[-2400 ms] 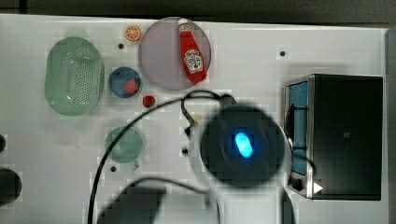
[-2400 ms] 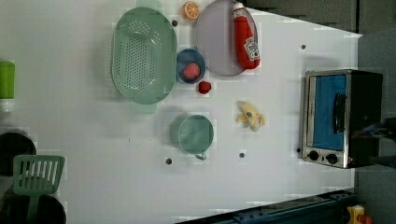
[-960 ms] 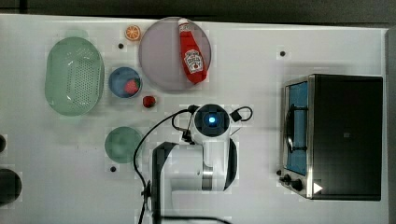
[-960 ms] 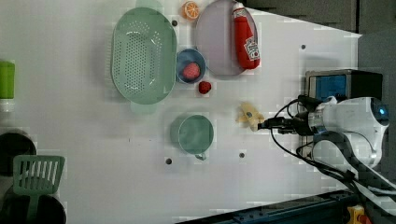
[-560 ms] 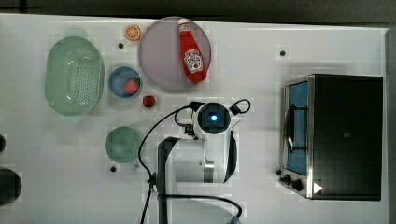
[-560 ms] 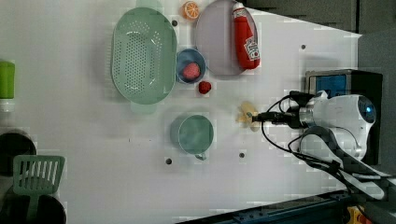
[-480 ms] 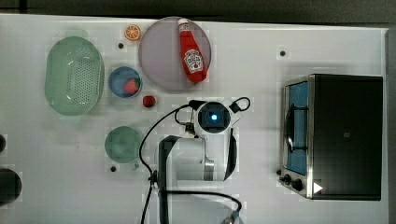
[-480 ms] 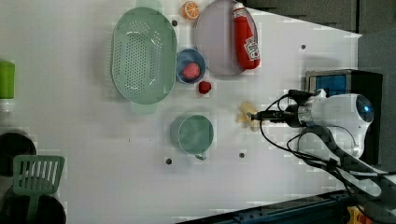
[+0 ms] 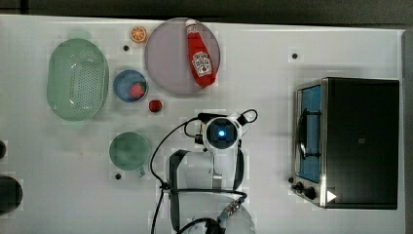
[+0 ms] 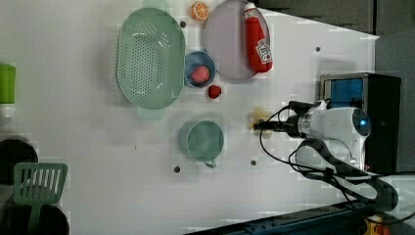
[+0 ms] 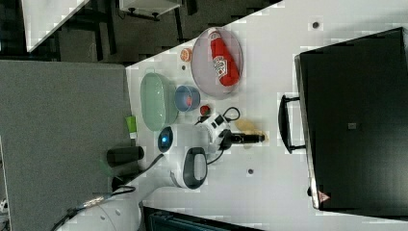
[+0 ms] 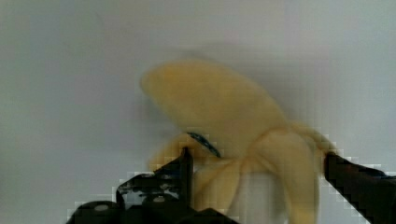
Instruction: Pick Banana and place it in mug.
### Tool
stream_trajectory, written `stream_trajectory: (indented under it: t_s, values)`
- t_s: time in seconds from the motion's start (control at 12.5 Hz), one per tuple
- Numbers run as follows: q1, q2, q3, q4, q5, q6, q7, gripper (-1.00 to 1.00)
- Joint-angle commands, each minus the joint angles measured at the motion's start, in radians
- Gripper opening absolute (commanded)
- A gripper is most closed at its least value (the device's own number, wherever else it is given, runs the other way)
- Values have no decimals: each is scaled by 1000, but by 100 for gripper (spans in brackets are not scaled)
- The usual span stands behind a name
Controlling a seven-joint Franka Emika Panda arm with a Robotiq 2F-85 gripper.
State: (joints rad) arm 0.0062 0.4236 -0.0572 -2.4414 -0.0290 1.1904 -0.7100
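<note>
The banana point(image 12: 219, 107) is a pale yellow peeled piece lying on the white table point(image 10: 122, 186). My gripper point(image 12: 259, 161) is down over it and open, one black finger on each side of the fruit. In the left view the gripper point(image 10: 259, 125) reaches the banana point(image 10: 255, 116) from the left view's right. The right view has the banana point(image 11: 248, 126) just beside the gripper point(image 11: 257, 138). The pale green mug point(image 10: 205, 141) stands upright to the left view's left of the banana. In the top view the mug point(image 9: 129, 151) sits left of my hand, which covers the banana.
A green strainer point(image 9: 78, 79), a blue bowl point(image 9: 130, 85) holding a red fruit, a loose red fruit point(image 9: 155, 106), an orange slice point(image 9: 139, 33) and a plate point(image 9: 168, 58) with a ketchup bottle point(image 9: 199, 53) lie beyond the mug. A toaster oven point(image 9: 350, 141) stands at the top view's right.
The arm has come in and dropped low. Over the last second the hand slid toward the left view's left until its fingers straddle the banana.
</note>
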Motion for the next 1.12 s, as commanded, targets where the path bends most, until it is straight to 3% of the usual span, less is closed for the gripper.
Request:
stream_trajectory:
  t_s: [0.08,0.32,0.4,0.72,1.12]
  values:
    - [-4,-20,0,13,3,16,-37,43]
    - [-4,-40,-1,12,3,21,-37,-24]
    - [-5,-52,-3,5,4,20,-37,-38]
    - [-13,-175,-12,-4,4,-38,-37,-38]
    - [-20,-462,-29,73,6,-442,-35,-38]
